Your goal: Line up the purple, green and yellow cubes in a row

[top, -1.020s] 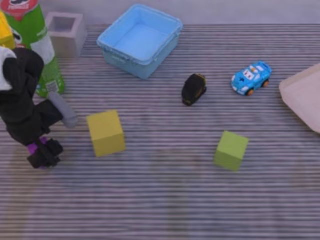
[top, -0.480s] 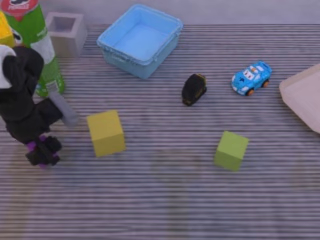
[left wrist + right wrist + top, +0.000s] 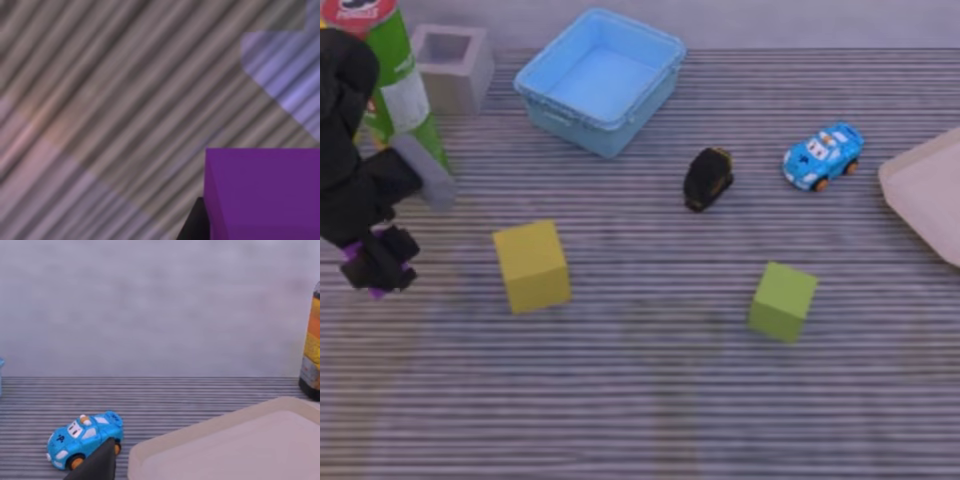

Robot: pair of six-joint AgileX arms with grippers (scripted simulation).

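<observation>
My left gripper (image 3: 378, 266) hangs at the table's left edge, shut on the small purple cube (image 3: 353, 250). In the left wrist view the purple cube (image 3: 265, 195) fills the corner, lifted above the striped table. The large yellow cube (image 3: 531, 265) rests on the table to the right of that gripper. The green cube (image 3: 783, 300) sits right of centre. My right arm is outside the top view; only a dark part of the right gripper (image 3: 95, 466) shows in its own wrist view.
A light blue bin (image 3: 578, 128) and a hollow grey block (image 3: 460, 95) stand at the back, beside a tall green can (image 3: 408, 100). A black object (image 3: 708, 178), a blue toy car (image 3: 823, 155) and a beige tray (image 3: 930, 190) lie to the right.
My left gripper has carried the purple cube leftward and toward the back of the table. The yellow and green cubes have stayed put.
</observation>
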